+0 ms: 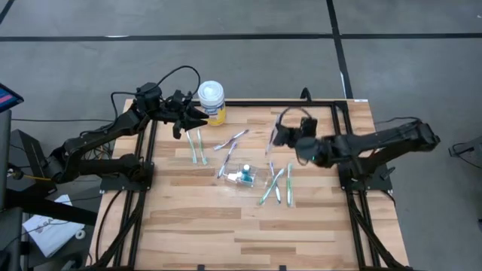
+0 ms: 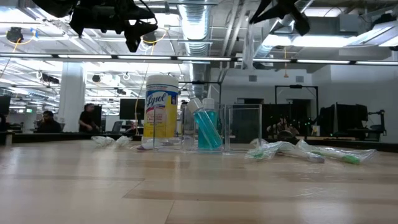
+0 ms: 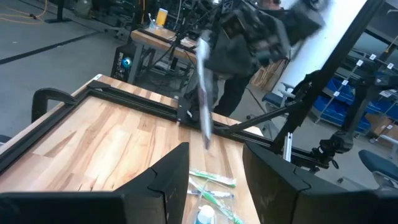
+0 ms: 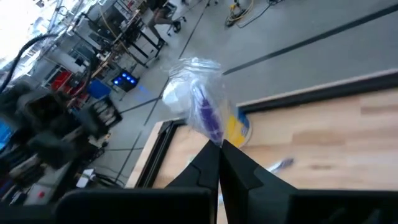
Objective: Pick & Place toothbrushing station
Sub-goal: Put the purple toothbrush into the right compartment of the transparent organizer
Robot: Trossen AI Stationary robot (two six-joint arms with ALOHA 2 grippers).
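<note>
The toothbrushing station's small clear plastic cup [image 1: 245,175] lies on the wooden table [image 1: 226,226] between the two raised grippers, holding short blue toothpaste tubes [image 2: 207,129], with thin wrapped green and purple toothbrushes [image 1: 275,186] scattered around it. The right gripper [image 4: 219,149] is pinched shut on a purple-handled toothbrush in a clear wrapper [image 4: 202,106], held in the air above the table, which the left wrist view shows hanging from it; the left gripper [image 3: 214,165] is spread open and carries nothing. Only the low view lets the "Lysol" label be read on the white-lidded yellow wipes canister [image 2: 161,112], which the high view places just beside the left gripper.
</note>
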